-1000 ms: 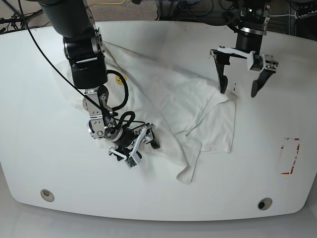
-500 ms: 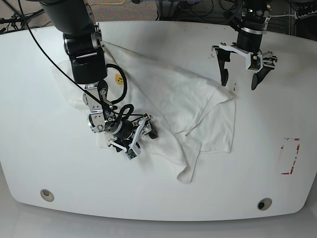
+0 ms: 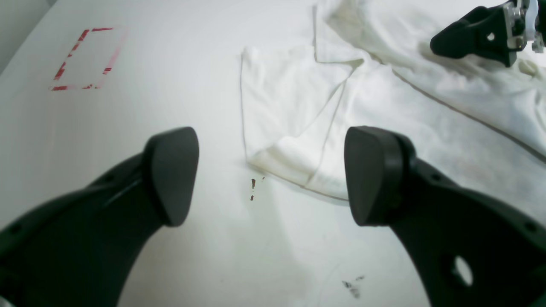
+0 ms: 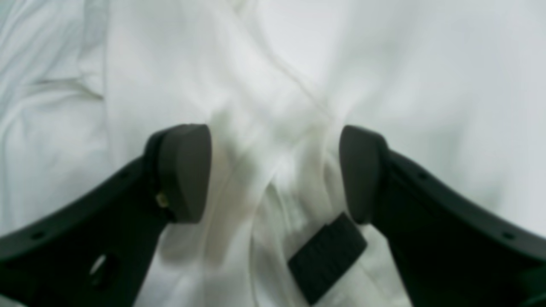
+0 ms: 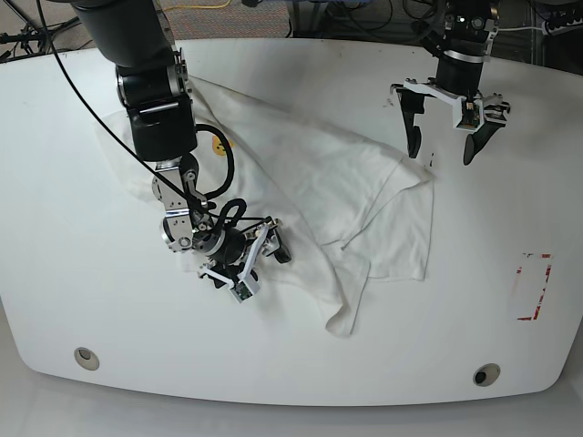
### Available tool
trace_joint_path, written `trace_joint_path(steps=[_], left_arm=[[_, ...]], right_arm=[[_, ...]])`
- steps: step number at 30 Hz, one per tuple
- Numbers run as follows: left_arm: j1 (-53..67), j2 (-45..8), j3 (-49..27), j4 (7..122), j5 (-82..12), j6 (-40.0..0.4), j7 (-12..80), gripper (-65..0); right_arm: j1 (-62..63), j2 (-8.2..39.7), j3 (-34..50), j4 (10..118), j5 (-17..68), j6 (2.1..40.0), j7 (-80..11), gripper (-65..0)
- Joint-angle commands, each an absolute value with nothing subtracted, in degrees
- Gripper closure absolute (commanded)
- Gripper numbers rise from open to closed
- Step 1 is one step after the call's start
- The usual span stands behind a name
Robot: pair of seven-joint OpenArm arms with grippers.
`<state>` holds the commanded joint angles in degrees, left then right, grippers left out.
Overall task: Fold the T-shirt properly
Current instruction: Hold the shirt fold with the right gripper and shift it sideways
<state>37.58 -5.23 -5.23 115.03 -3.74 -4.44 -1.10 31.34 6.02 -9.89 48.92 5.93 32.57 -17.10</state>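
In the base view, your T-shirt [image 5: 310,196] lies crumpled across the middle of the table [image 5: 73,291], bunched into diagonal ridges with one sleeve or corner trailing toward the near edge; nothing here reads as a finished fold. The right gripper [image 5: 250,264] sits low on the cloth's near-left edge, jaws spread. The left gripper [image 5: 444,146] hangs above the far-right corner of the shirt, jaws apart and empty. A red tape outline [image 5: 533,287] marks the table well off to the side.

From the left wrist, you see both fingers wide apart over bare table, with a hemmed corner of the shirt lying just beyond them, untouched.

From the right wrist, the jaws stand open around a raised crease of white fabric, with a black tag [image 4: 326,256] just below (the picture is soft, so contact with the cloth is hard to judge).

Your fold looks barely begun: the shirt first needs spreading flat, and every fold remains.
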Motion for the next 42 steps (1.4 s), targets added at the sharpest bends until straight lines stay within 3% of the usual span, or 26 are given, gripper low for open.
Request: trace_joint_path(steps=[24,26,30,38,42], left_arm=[[37.6,-5.3,-5.1,115.0,-3.7,-4.4,-1.1,-49.0],[37.6,-5.3,-5.1,115.0,-3.7,-4.4,-1.1,-49.0],[37.6,-5.3,-5.1,115.0,-3.7,-4.4,-1.1,-49.0],[37.6,-5.3,-5.1,114.9,-3.7,-4.5,-1.1,-49.0],[37.5,-5.3,-5.1,114.9,-3.6,-4.5,-1.1,-49.0]], right_arm=[[33.7,2.5,-9.9,40.6,5.7,32.5,-12.4,-44.1],[33.7,2.4,-9.9,40.6,5.7,32.5,-12.3,-41.9],[33.5,2.4,-9.9,40.6,5.7,32.5,-12.1,-30.9],[33.5,2.4,-9.9,40.7,5.7,32.0,-12.3,-1.0],[33.3,2.4,-9.9,41.9,6.1,30.4,-12.4,0.0]])
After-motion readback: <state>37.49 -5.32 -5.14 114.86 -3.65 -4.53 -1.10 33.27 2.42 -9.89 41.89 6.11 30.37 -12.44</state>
